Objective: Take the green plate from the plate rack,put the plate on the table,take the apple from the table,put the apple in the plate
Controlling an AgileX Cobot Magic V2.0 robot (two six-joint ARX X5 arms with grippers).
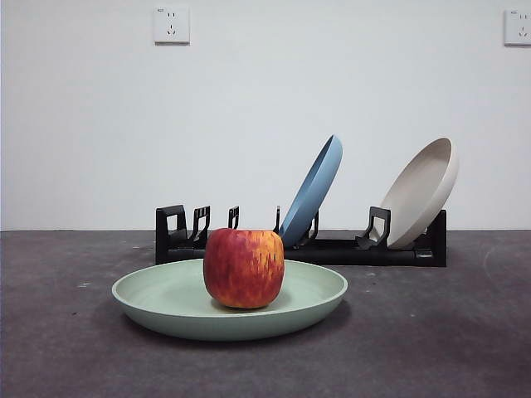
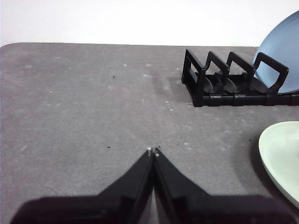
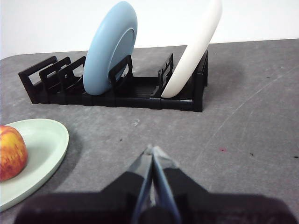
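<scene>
Now, both arms sit back from the action; the left tool [image 2: 153,151] hangs low over bare counter [image 2: 84,107], its two black jaws pressed tip to tip with nothing between them; the right tool [image 3: 153,150] is posed the same way, jaws closed together and empty, pointing towards the plate rack [image 3: 140,91]; neither arm reaches into the front view.

And there's the apple [image 1: 244,267], sitting upright in the middle of the green plate [image 1: 158,294]; the plate lies flat on the counter, near side, just in front of the rack and slightly left of centre; the rack stretches along behind it, its left slots holding nothing.

In the rack the blue plate [image 1: 314,189] leans to the right around the middle, and the cream-white plate [image 1: 423,192] leans the same way at the right end; the two are well apart.

On the far wall, two white sockets [image 1: 172,25] sit high up, the right one cut by the frame's edge; no lettering on them is readable.

From the left wrist, only a sliver of the green plate's rim shows, and the blue plate is cropped; from the right wrist, the apple and green plate are cut off at the edge.
</scene>
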